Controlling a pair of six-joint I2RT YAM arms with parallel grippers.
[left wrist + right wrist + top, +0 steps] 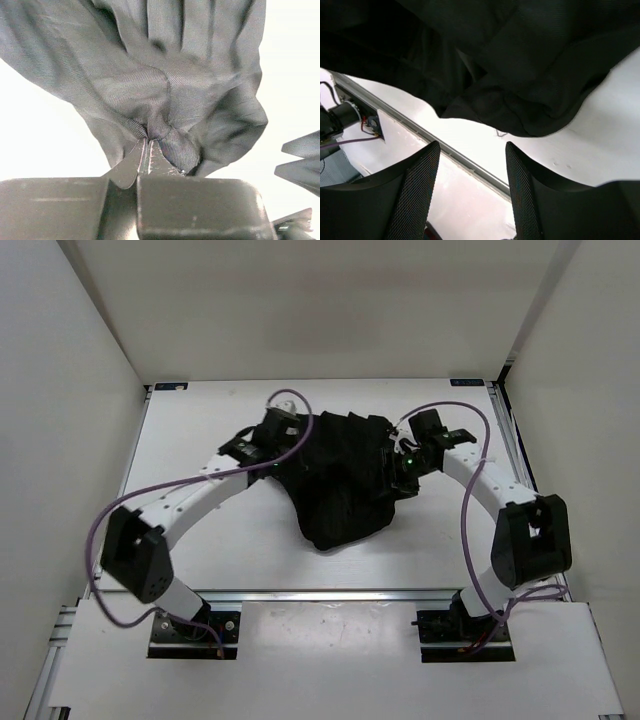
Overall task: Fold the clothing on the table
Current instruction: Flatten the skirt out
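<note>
The left arm and right arm arched over the white desk, where the black clothing lay crumpled mid-desk. The left end effector pinched a fold on its left side. The right end effector stood wide beside its right edge, holding nothing.

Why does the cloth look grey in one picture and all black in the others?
Left wrist view: the table is glaringly washed out, and the cloth shows grey weave. Right wrist view: cloth is dim, nearly featureless. Top view: a black shape, folds barely visible.
</note>
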